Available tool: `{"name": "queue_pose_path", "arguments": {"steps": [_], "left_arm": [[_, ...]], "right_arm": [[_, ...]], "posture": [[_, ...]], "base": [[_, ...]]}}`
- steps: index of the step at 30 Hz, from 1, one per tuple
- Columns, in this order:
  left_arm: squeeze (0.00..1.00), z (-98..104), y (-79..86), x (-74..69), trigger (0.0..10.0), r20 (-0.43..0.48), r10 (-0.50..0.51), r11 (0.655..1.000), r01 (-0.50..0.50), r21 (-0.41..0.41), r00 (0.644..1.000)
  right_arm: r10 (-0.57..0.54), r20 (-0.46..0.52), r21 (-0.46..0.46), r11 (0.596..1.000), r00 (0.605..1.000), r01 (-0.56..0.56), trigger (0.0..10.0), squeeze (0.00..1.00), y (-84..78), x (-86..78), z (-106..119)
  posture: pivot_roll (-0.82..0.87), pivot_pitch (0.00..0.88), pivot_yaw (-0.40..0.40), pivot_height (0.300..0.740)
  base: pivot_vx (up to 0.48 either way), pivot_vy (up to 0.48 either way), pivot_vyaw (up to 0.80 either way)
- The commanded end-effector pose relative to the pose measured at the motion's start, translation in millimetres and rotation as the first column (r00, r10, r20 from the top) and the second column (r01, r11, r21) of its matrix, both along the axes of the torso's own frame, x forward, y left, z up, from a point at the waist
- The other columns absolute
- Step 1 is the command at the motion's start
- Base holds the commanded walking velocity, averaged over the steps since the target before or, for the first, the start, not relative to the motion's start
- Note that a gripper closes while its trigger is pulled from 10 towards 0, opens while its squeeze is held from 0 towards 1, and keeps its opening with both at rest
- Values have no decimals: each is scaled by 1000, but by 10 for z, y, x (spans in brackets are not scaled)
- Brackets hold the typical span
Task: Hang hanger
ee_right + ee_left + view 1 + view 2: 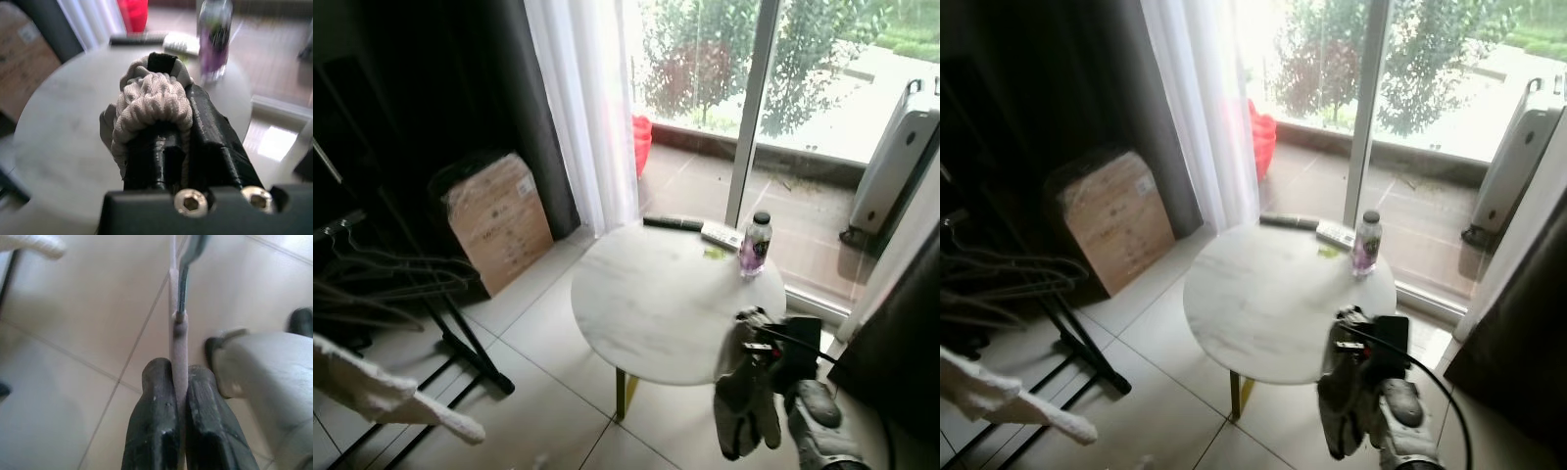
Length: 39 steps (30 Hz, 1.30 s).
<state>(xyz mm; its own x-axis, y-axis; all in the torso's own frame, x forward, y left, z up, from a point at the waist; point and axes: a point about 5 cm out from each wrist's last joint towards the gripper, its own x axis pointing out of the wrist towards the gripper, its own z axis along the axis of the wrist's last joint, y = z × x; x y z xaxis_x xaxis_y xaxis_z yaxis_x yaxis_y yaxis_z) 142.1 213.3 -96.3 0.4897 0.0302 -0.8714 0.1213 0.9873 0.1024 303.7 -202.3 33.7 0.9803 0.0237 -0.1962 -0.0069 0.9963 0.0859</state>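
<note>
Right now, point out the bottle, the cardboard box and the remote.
bottle (pixel 755 246), left eye view, on its purple label.
cardboard box (pixel 501 221), left eye view, on its front face.
remote (pixel 672 223), left eye view, on the middle of its dark body.

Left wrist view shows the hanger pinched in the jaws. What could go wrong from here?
The left gripper pinches only the thin hanger bar, so it may twist or slip. The grey cloth hanging from the right gripper could sweep the bottle off the round table.
</note>
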Motion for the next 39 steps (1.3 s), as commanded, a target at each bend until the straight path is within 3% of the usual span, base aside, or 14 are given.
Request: {"name": "queue_pose_path", "arguments": {"steps": [1, 7, 10, 15, 16, 17, 19, 20, 21, 22, 24, 33, 39], "left_arm": [[0, 16, 129, -27, 10000, -8, 9, 999, -8, 32, 1000], [0, 18, 132, -23, 10000, -8, 8, 999, -7, 32, 1000], [0, 18, 133, -23, 10000, -8, 6, 999, -6, 33, 1000], [0, 19, 135, -22, 10000, -7, 4, 999, -4, 39, 1000], [0, 19, 131, -21, 10000, -6, 6, 999, -6, 34, 1000], [0, 18, 123, -19, 10000, -5, 3, 1000, -2, 31, 1000], [0, 18, 121, -19, 10000, -6, -2, 999, 2, 32, 1000], [0, 17, 118, -20, 10000, -7, -3, 1000, 3, 30, 1000], [0, 17, 118, -20, 10000, -7, -3, 1000, 3, 30, 1000], [0, 14, 116, -26, 10000, -10, -4, 1000, 4, 29, 1000], [0, 10, 115, -36, 10000, -17, -13, 999, 14, 31, 1000], [0, 9, 123, -42, 10000, -23, -16, 999, 17, 33, 1000], [0, 9, 127, -45, 10000, -24, -17, 999, 18, 34, 1000]], "right_arm": [[131, 154, -21, 991, 979, -130, 10000, 0, 245, 168, 298], [297, 324, -62, 954, 898, -294, 10000, 0, 469, 286, 695], [330, 396, -98, 943, 857, -318, 10000, 0, 511, 343, 907], [339, 372, -120, 941, 864, -317, 10000, 0, 525, 393, 933], [356, 311, -138, 934, 881, -328, 10000, 0, 536, 389, 827], [369, 189, -142, 927, 910, -346, 10000, 0, 535, 348, 596], [366, 138, -136, 927, 920, -349, 10000, 0, 528, 322, 499], [299, 13, -203, 935, 954, -291, 10000, 0, 442, 267, 284], [299, 13, -203, 935, 954, -291, 10000, 0, 442, 267, 284], [230, -79, -186, 952, 970, -241, 10000, 0, 359, 189, 114], [153, -154, -171, 969, 976, -179, 10000, 0, 273, 111, -18], [144, -348, -86, 979, 926, -184, 10000, 0, 305, -86, -339], [149, -340, -48, 983, 929, -175, 10000, 0, 345, -92, -348]], "posture": [[-65, 51, 46, 740], [-64, 52, 47, 740], [-66, 54, 48, 740], [-69, 53, 46, 740], [-66, 55, 44, 740], [-60, 55, 42, 740], [-60, 55, 42, 740], [-59, 56, 42, 740], [-59, 56, 42, 740], [-60, 57, 43, 740], [-60, 60, 43, 740], [-59, 59, 48, 740], [-56, 57, 49, 740]], "base": [[386, 0, 0], [386, 0, 0], [386, 0, 0], [353, 0, 0], [0, 0, 0], [0, 0, 0], [0, 0, 0], [0, 0, 0], [0, 0, 0], [0, 0, 0], [0, 0, 0], [0, 0, 0], [0, 0, 0]]}}
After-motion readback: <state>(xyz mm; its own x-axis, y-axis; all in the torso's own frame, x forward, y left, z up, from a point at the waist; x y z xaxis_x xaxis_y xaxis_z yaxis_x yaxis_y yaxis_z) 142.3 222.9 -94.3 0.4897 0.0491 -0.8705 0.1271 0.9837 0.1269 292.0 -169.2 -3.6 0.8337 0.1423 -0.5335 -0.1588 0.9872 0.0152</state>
